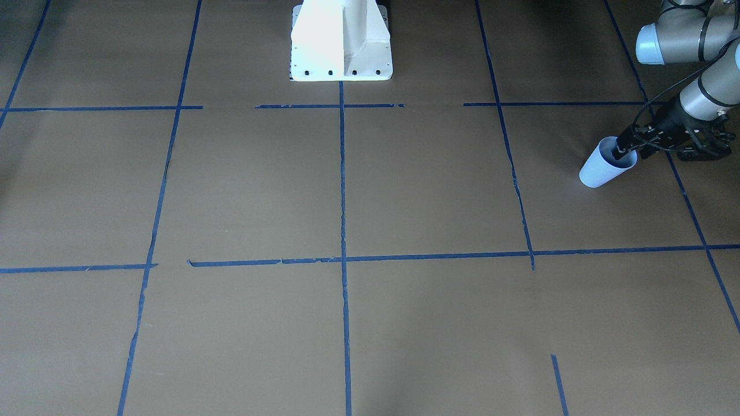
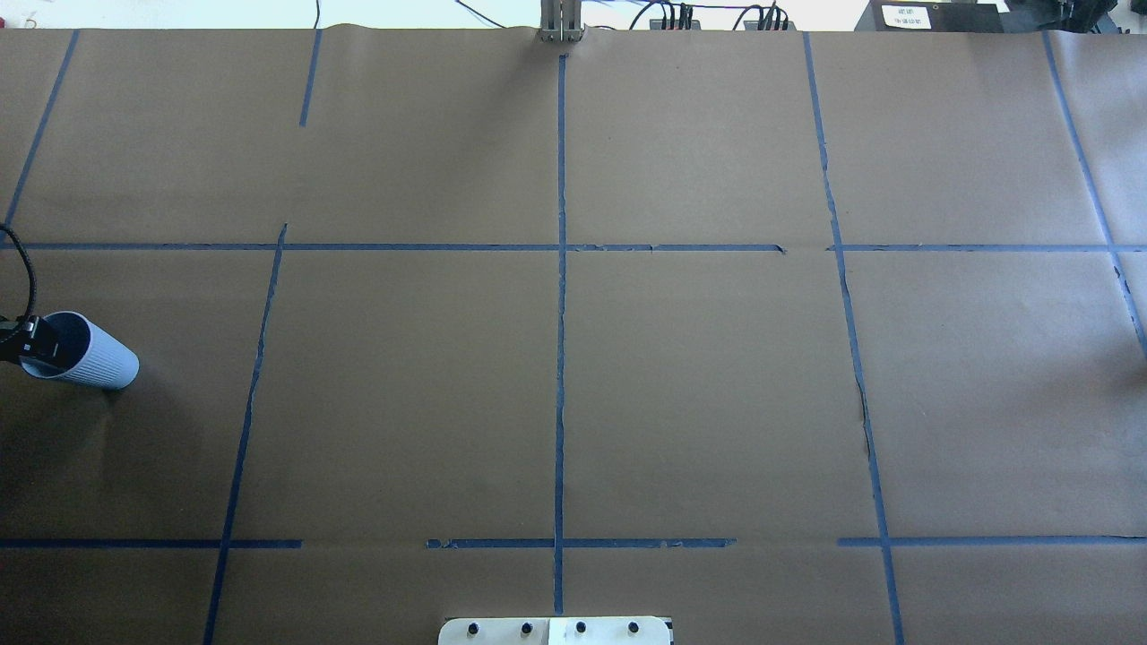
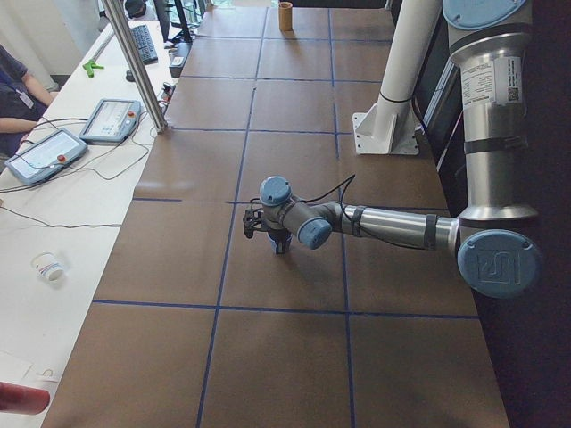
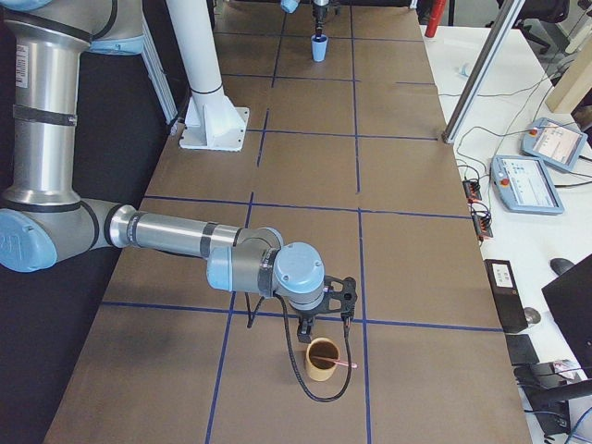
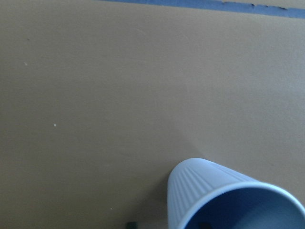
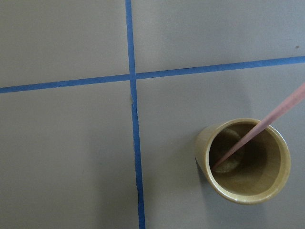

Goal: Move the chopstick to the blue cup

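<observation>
The blue cup [image 1: 604,167] is pale blue and ribbed, and it stands upright at the table's left end. My left gripper [image 1: 621,152] is closing on its rim, with one finger inside the mouth. The cup also shows in the overhead view [image 2: 90,354], the left wrist view [image 5: 228,200] and, far off, the exterior right view [image 4: 319,47]. A thin pink chopstick [image 6: 267,125] leans in a tan cup [image 6: 281,164], its tip past the rim. My right gripper [image 4: 324,324] hovers just above that tan cup [image 4: 322,361]; it is open.
The table is brown paper with a grid of blue tape lines [image 2: 561,313]. The white robot base [image 1: 341,40] stands at the middle of the robot's side. Teach pendants [image 4: 541,166] and cables lie on the white bench beyond the table's far edge.
</observation>
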### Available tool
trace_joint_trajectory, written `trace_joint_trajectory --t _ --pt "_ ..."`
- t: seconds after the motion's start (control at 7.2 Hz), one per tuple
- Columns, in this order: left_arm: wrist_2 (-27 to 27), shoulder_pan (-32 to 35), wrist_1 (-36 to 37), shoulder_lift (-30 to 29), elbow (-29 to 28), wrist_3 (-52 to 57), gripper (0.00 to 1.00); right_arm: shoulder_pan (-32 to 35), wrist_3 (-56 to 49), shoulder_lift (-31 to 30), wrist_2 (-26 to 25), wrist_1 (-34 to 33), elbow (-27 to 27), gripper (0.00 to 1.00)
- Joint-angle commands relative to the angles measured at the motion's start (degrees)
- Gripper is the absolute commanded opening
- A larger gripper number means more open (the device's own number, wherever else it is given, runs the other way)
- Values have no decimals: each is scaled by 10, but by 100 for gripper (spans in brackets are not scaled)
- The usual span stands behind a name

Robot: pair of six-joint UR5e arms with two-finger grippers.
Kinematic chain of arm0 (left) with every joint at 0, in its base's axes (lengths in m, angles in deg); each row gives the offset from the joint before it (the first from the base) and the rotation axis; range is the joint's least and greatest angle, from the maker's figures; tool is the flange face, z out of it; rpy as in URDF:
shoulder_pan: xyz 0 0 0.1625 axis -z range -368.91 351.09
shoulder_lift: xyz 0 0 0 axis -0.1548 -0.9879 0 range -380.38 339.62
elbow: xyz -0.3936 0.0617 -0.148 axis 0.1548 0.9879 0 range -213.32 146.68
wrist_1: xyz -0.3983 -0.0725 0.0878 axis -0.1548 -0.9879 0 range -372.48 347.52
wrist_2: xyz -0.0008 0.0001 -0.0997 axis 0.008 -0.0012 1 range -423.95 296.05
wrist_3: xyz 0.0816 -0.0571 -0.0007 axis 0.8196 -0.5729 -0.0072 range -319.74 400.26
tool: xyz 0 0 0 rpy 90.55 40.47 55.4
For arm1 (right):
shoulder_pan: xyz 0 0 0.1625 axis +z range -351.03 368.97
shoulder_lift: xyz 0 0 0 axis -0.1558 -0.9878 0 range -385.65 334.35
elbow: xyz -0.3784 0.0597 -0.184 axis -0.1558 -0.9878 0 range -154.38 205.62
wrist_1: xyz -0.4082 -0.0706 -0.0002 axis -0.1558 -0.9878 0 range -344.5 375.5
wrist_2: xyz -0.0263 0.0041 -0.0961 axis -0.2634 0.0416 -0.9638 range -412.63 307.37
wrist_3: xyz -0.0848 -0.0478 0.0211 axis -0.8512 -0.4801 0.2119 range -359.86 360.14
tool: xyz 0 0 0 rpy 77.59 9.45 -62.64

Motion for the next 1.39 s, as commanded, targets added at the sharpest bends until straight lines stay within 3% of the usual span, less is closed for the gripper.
trace_joint_trajectory --t 0.0,0.14,0.28,0.42,0.56,0.69,0.83,0.97,1.11,1.25 --pt "0 -3 0 -6 10 -3 7 4 0 -1 1 0 0 100" --pt "6 3 7 4 39 -4 0 5 0 0 1 0 1 100" --pt "7 6 65 7 89 -5 0 6 0 -1 1 0 1 100" --pt "5 4 193 -7 169 -5 0 6 -1 -1 1 0 2 100" --pt "3 3 319 -63 227 -11 0 6 0 -1 2 0 2 100" --pt "2 -1 410 -134 245 -48 0 6 0 -10 2 0 15 100" --pt "1 -27 447 -211 242 -117 0 6 -1 -15 1 1 17 100" --pt "-3 -112 451 -281 224 -222 0 6 -2 -18 1 2 21 100" --pt "-51 -167 449 -377 172 -313 0 6 -1 -18 1 1 21 100" --pt "-67 -208 443 -444 116 -365 0 6 0 -18 1 0 21 100"
